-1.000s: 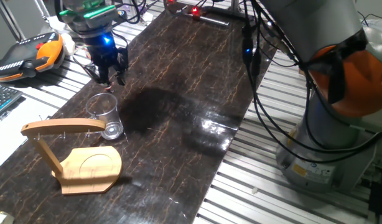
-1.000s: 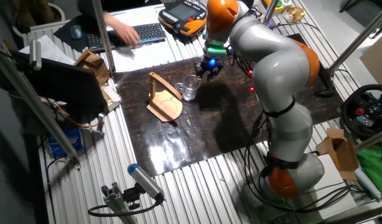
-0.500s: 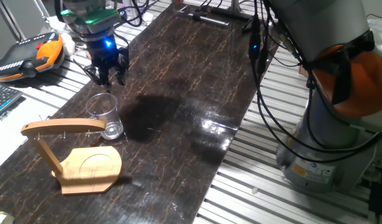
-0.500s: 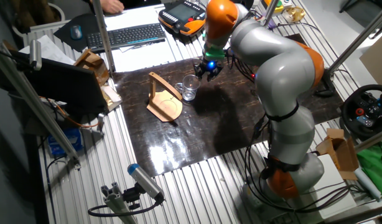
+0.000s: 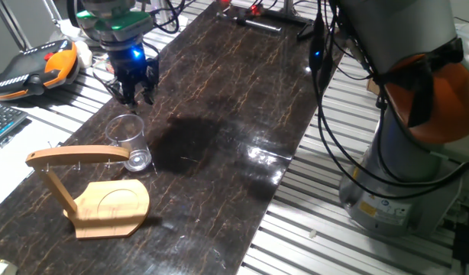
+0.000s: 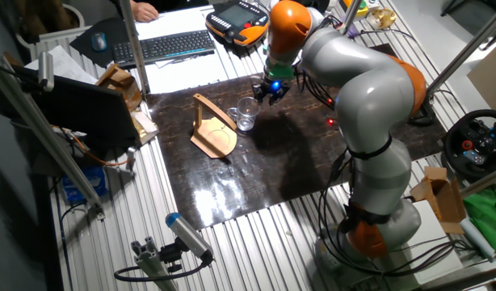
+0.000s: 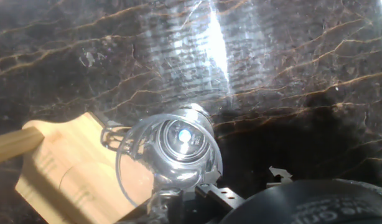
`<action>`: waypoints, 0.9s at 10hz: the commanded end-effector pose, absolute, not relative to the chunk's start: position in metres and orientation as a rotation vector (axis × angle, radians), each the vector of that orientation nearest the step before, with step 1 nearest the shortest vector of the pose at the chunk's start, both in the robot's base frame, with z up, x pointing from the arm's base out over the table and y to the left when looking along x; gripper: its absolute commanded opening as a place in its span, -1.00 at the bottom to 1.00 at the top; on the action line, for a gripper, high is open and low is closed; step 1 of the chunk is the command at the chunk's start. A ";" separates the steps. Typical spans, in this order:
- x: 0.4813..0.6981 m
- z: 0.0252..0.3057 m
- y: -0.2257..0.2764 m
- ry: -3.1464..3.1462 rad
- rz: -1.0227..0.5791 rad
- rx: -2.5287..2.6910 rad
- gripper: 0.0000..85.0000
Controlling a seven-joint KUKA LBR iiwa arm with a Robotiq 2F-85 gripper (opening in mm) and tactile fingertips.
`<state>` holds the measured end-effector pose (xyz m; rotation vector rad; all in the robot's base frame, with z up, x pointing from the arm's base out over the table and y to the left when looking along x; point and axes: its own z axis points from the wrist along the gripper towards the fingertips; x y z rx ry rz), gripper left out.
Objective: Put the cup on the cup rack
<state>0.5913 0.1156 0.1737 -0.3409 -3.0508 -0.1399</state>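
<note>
Glass cup [image 5: 127,140] stands upright on the dark marbled desk [image 5: 234,114], right beside the wooden cup rack [image 5: 93,191] and close under the free end of the rack's curved top arm; whether glass and wood actually touch cannot be told from either fixed view. The rack sits on its flat base with a ring groove cut in it, a slanted post rising to the arm, where small metal hooks show underneath. In the other fixed view the cup [image 6: 246,114] is between the rack [image 6: 212,128] and the pincer [image 6: 271,93], which hangs in the air well above the desk [image 6: 296,162], near the cup but apart from it, with a blue light glowing on the wrist. From the first fixed view the pincer [image 5: 134,95] holds nothing, its dark fingers pointing down with only a narrow gap between them; whether they are parted or closed cannot be told for sure. The hand view looks down into the cup [image 7: 172,155], its thick base shining in the middle and the handle loop toward the rack [image 7: 60,168], whose pale base fills the lower left corner; the fingertips themselves are not plainly seen there. An orange and black handheld controller [image 5: 36,67] lies on the slatted metal surface beyond the desk, and a keyboard [image 6: 171,44] lies farther back in the other fixed view.
</note>
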 end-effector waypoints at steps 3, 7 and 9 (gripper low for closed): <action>0.591 0.181 0.149 -3.066 -0.147 -0.437 0.00; 0.589 0.166 0.174 -3.089 -0.149 -0.578 0.00; 0.593 0.163 0.174 -3.099 -0.163 -0.593 0.00</action>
